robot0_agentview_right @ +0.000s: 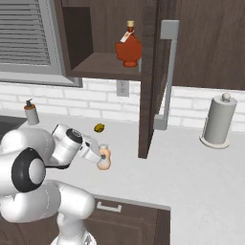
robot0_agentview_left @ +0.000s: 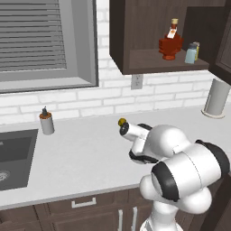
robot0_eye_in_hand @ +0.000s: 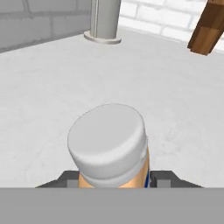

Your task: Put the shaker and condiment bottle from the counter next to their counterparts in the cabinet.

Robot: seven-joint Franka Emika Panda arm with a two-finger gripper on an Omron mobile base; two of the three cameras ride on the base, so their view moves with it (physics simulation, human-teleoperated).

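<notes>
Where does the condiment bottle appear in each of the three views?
Left base view: hidden behind the arm.
Right base view: condiment bottle left of center, on the counter at the gripper.
Hand view: bottom center, cream top filling the foreground.
Shared landmark: grey paper towel holder.

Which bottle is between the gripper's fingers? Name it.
The small orange-tan condiment bottle with the cream top, on the counter. The dark red bottle stands up in the cabinet.

The counter (robot0_agentview_right: 201, 172) looks matt, smooth pale stone, the cabinet (robot0_agentview_left: 149, 31) dark wood with faint grain, the dark red bottle (robot0_agentview_right: 128, 48) glossy like glass, and the condiment bottle (robot0_eye_in_hand: 111, 146) smooth plastic with a matt cream cap.
</notes>
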